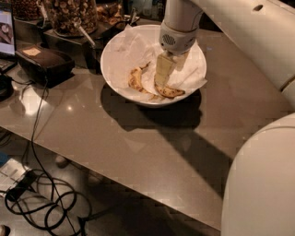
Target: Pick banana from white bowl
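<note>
The white bowl [117, 55], lined with crumpled white paper, stands on the grey table. The banana [135, 81], long, curved and brown-speckled, lies in the left middle of the bowl. A shorter, stubbier brown-spotted banana [169, 92] lies near the bowl's front right. My gripper [162, 83] reaches down into the bowl from above. Its tip is just right of the curved banana and directly over the left end of the stubby one. Whether it touches either banana does not show.
Jars of snacks [69, 14] and dark trays [44, 62] stand behind and left of the bowl. Cables [41, 203] lie on the floor below the table's left edge. My white arm [258, 41] and base [262, 179] fill the right side.
</note>
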